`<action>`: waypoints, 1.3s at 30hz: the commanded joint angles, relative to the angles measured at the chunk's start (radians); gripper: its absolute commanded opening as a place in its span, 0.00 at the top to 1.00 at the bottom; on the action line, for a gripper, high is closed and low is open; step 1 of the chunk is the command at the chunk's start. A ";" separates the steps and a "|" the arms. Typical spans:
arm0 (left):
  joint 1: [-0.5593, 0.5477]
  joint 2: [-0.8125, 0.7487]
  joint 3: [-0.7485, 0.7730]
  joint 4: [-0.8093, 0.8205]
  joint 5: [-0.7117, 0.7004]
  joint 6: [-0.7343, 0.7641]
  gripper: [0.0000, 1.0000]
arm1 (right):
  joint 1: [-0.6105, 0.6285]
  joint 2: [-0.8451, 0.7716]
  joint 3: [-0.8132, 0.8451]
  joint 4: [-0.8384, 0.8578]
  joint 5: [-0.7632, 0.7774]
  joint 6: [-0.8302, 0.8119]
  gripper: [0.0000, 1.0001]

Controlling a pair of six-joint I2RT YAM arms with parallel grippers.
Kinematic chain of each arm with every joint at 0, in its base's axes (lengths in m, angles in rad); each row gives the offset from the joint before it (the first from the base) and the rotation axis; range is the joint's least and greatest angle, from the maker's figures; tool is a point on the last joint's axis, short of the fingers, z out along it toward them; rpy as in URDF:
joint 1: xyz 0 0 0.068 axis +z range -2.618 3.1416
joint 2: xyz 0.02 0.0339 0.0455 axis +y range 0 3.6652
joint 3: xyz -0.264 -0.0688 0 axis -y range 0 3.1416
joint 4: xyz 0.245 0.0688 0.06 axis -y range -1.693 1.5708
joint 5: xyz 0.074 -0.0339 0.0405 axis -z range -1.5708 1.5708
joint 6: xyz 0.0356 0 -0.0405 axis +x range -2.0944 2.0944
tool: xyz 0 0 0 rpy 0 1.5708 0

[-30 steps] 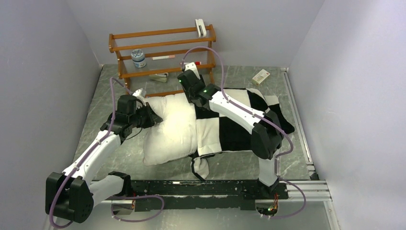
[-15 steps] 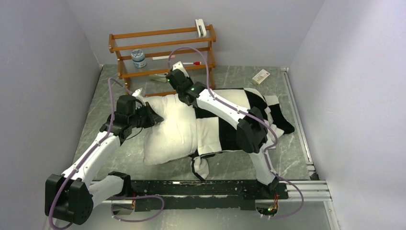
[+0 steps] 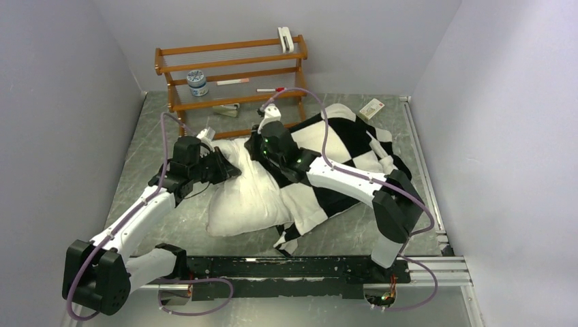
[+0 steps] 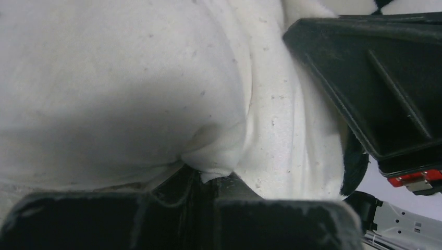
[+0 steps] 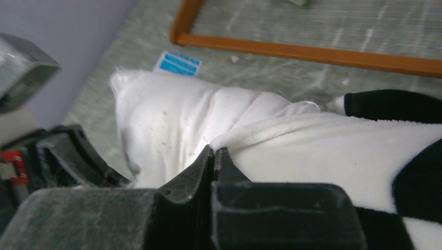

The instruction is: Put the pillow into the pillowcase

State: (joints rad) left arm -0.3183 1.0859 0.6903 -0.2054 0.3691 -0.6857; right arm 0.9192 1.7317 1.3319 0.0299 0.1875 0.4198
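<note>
Pillowcase [image 3: 344,146] hides much of the pillow [image 3: 242,197] from above; only wrist views show left pincer [image 4: 208,179] pinching pillow cloth, right pincer [image 5: 215,152] clamped on pillowcase hem.

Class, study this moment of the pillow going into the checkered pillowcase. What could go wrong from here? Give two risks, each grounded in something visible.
1. The left gripper pinches only a small fold of the pillow, so the fabric may slip out if it pushes.
2. The right gripper holds just the hem of the pillowcase, right against the pillow. Pulling might lose the hem or drag the pillow along.
</note>
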 commanded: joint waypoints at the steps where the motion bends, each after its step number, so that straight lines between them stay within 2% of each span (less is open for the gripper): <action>1: -0.068 0.033 0.005 0.170 0.083 -0.059 0.95 | 0.094 -0.045 -0.115 0.499 -0.211 0.314 1.00; 5: -0.094 0.029 0.002 0.161 0.059 -0.060 0.95 | 0.102 -0.061 -0.210 0.431 0.048 0.317 1.00; 7: -0.097 0.017 -0.008 0.156 0.041 -0.061 0.95 | 0.081 -0.068 -0.222 0.355 0.099 0.242 0.99; 10: -0.097 0.011 -0.006 0.123 0.000 -0.040 0.95 | 0.072 -0.111 -0.149 0.094 0.184 0.122 0.76; 12: -0.097 0.011 0.002 0.104 -0.015 -0.030 0.95 | 0.072 -0.168 -0.133 -0.052 0.176 0.054 0.63; 17: -0.098 0.008 0.015 0.114 -0.024 -0.055 0.95 | 0.098 -0.296 -0.139 -0.496 0.208 0.063 0.46; 22: -0.099 0.001 0.033 0.104 -0.045 -0.060 0.95 | 0.146 -0.457 -0.248 -0.665 0.256 0.159 0.42; 27: -0.099 -0.021 0.043 0.092 -0.062 -0.070 0.95 | 0.163 -0.483 -0.248 -0.850 0.389 0.195 0.43; 33: -0.099 -0.039 0.049 0.066 -0.081 -0.072 0.95 | 0.184 -0.451 -0.273 -0.902 0.425 0.221 0.43; 39: -0.099 -0.062 0.037 0.070 -0.101 -0.090 0.95 | 0.183 -0.411 -0.309 -0.847 0.414 0.226 0.43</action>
State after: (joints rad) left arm -0.3958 1.0504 0.6952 -0.1860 0.2569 -0.7414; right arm 1.0973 1.3010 1.0523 -0.8219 0.5625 0.6212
